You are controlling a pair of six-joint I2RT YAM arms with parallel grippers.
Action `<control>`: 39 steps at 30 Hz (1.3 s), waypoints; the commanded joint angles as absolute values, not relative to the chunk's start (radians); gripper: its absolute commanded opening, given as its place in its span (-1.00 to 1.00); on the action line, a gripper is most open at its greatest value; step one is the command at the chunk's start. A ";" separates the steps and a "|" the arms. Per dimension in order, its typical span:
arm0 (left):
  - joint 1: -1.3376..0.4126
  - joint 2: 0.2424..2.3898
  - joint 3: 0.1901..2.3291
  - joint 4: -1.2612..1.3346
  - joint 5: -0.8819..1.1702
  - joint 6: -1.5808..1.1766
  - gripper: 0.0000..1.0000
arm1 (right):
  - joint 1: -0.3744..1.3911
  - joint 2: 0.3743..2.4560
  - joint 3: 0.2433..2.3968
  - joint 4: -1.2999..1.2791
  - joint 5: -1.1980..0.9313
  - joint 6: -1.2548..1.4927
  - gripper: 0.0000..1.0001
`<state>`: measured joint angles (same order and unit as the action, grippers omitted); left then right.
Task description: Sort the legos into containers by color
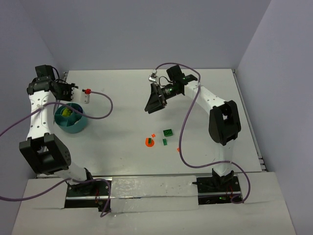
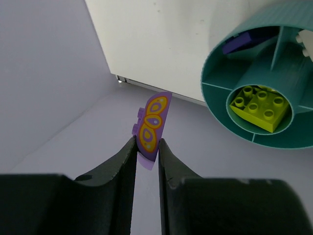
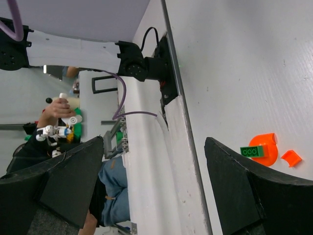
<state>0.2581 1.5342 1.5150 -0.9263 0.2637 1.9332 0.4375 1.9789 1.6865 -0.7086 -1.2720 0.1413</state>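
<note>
Sorting is judged partly done: a lime brick (image 2: 257, 106) is lodged in the teal bowl (image 2: 215, 93), a purple piece (image 2: 152, 128) is pinched beside it by the left end effector (image 2: 145, 147), and green bricks (image 1: 167, 132) and orange bits (image 1: 149, 142) are left near the spread right end effector (image 1: 155, 103).

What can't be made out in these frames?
- White piece in the teal bowl: left wrist view, cut off by right edge.
- Purple piece in it: same view, mostly behind its wall.
- Butterfly piece, lower end: left wrist view, inside left gripper.
- Orange bits: top view, too small for shape.
</note>
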 commanded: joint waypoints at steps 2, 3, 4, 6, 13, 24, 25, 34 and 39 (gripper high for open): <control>0.264 1.546 1.509 -1.012 0.235 2.110 -1.00 | 0.423 1.922 1.680 -0.678 -1.302 0.147 0.81; 0.262 1.545 1.506 -1.017 0.235 2.123 -0.99 | 0.423 1.924 1.677 -0.678 -1.304 0.147 0.81; 0.262 1.546 1.503 -1.032 0.230 2.131 -0.99 | 0.422 1.921 1.674 -0.678 -1.305 0.147 0.81; 0.264 1.549 1.498 -1.052 0.229 2.144 -0.99 | 0.422 1.921 1.671 -0.678 -1.305 0.146 0.81; 0.258 1.525 1.403 -1.036 0.197 2.198 -0.96 | 0.421 1.925 1.672 -0.671 -1.313 0.156 0.81; 0.241 1.543 1.365 -0.977 0.182 2.226 -0.95 | 0.422 1.921 1.654 -0.660 -1.325 0.166 0.81; 0.241 1.541 1.357 -0.965 0.178 2.234 -0.95 | 0.421 1.922 1.654 -0.659 -1.327 0.166 0.81; 0.240 1.493 1.233 -0.781 0.154 2.364 -0.93 | 0.420 1.931 1.658 -0.658 -1.341 0.171 0.81; 0.239 1.492 1.224 -0.750 0.143 2.405 -0.65 | 0.416 1.930 1.654 -0.657 -1.345 0.170 0.81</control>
